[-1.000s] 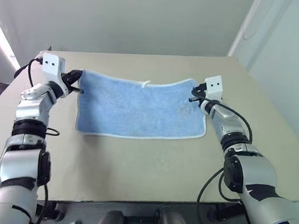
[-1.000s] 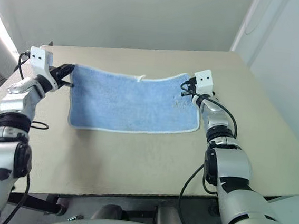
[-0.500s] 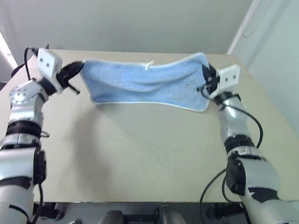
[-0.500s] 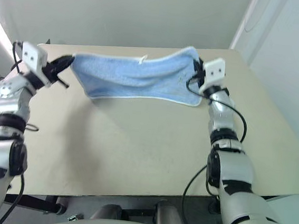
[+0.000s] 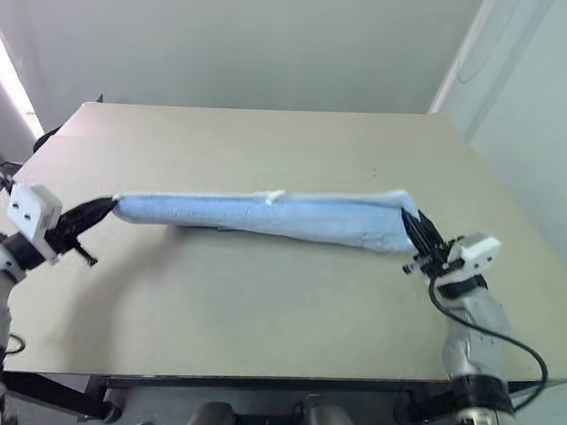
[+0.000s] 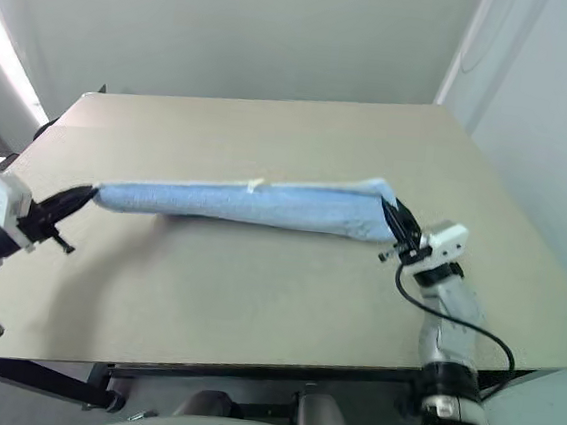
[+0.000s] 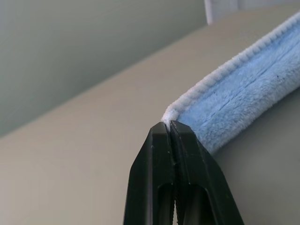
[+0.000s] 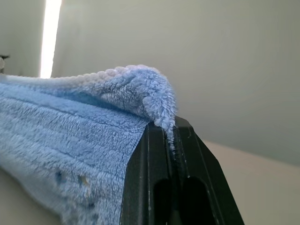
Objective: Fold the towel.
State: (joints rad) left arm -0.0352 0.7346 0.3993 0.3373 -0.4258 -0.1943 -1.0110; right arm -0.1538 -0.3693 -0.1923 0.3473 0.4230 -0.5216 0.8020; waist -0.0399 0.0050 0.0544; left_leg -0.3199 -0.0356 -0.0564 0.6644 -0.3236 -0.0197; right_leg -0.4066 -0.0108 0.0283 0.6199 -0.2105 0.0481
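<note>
Now the towel (image 5: pixel 263 214) hangs stretched over the table (image 5: pixel 285 303) between the 2 grippers; left gripper (image 5: pixel 106 208) clenched on its left corner; right gripper (image 5: pixel 413 235) clenched on its right corner; white tag (image 5: pixel 275 197) on the top edge.

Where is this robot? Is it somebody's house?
Probably not a house: it looks like a plain test room. There is a bare tan table, blank pale walls, and just one blue towel stretched between the robot's fingers.
</note>
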